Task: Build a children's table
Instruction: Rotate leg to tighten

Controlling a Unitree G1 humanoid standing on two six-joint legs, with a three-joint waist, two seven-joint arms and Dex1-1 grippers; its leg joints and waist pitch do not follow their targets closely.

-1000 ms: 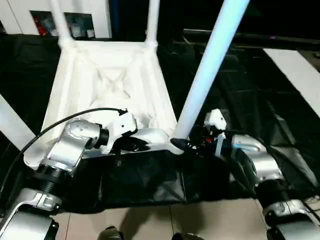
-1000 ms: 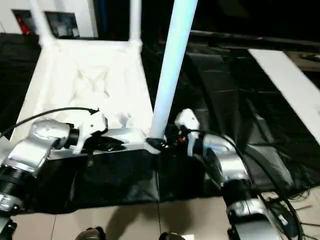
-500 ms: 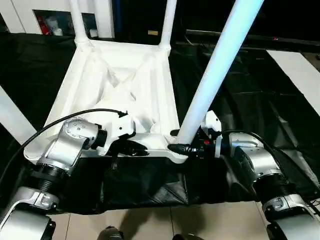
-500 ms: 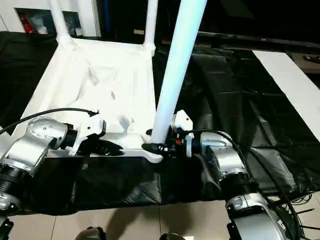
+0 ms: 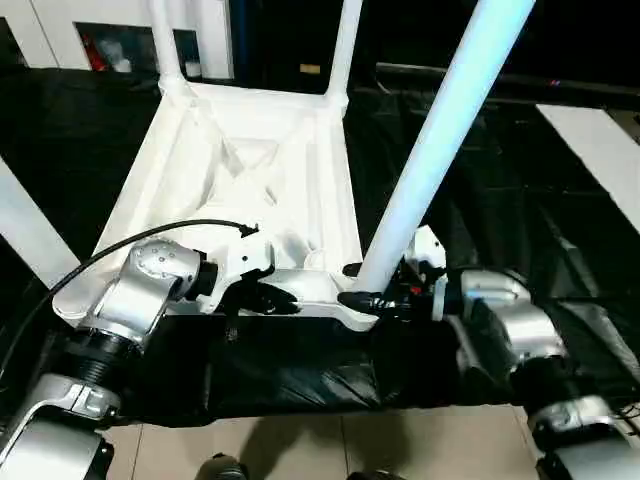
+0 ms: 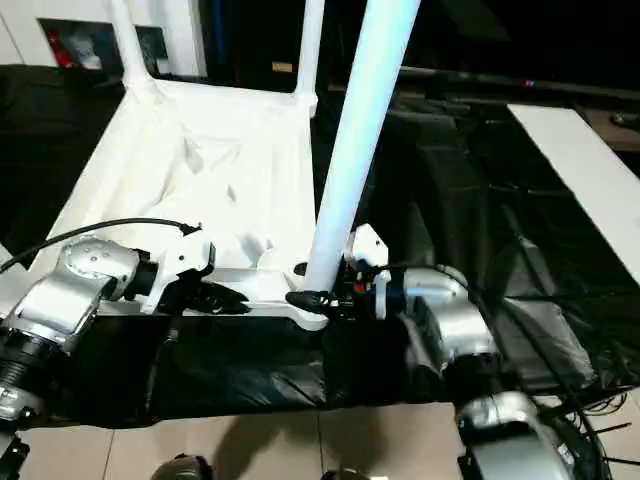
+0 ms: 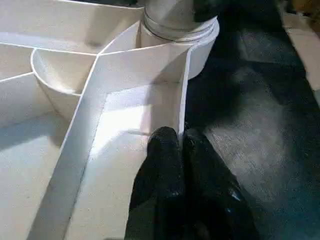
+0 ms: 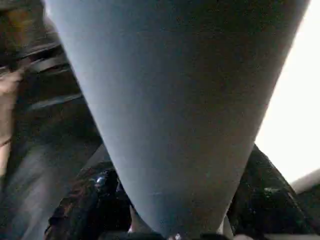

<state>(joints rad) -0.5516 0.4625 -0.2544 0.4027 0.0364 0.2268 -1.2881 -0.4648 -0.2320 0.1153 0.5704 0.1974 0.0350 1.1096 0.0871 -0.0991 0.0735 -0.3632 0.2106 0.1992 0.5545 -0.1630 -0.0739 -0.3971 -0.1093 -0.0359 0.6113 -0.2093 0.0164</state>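
Observation:
The white tabletop (image 5: 250, 170) lies upside down on black cloth, ribbed underside up. Two legs (image 5: 165, 40) (image 5: 345, 45) stand in its far corner sockets, and a third (image 5: 25, 230) rises at the near left corner. A fourth leg (image 5: 440, 130) stands in the near right socket (image 7: 177, 30), tilted to the right. My right gripper (image 5: 365, 297) is shut on this leg's base, a black finger (image 8: 95, 200) on either side of the tube (image 8: 175, 100). My left gripper (image 5: 275, 298) is shut on the tabletop's near rim (image 7: 182, 100), its fingertips (image 7: 167, 165) pinching the thin wall.
Black cloth (image 5: 500, 200) covers the floor around the tabletop, and tiles (image 5: 300, 450) show at the near edge. A white cabinet with glass doors (image 5: 120, 40) stands at the back left. A long white board (image 5: 600, 140) lies at the right.
The head camera has shifted and tilted, so the whole picture moved. Both grippers keep their holds, and the near right leg stays in its socket.

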